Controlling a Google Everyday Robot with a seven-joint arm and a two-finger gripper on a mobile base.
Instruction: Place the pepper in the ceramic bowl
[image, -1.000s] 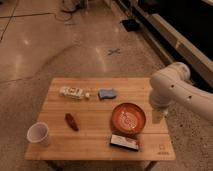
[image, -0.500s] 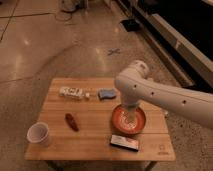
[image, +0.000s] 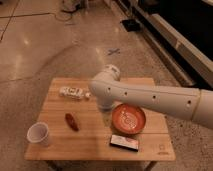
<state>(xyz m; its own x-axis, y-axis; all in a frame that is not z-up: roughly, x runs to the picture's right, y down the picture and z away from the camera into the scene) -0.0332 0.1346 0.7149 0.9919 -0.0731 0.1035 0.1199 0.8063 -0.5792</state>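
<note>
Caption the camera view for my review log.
Robot hand hangs over the wooden table between the pepper and the orange bowl; pepper untouched.

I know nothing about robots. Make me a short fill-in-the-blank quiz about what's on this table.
1. The pepper lies on the ____, not in the bowl.
2. The cup is coloured ____.
3. The gripper hangs between the pepper and the ____.
Missing words: table; white; bowl.
</note>
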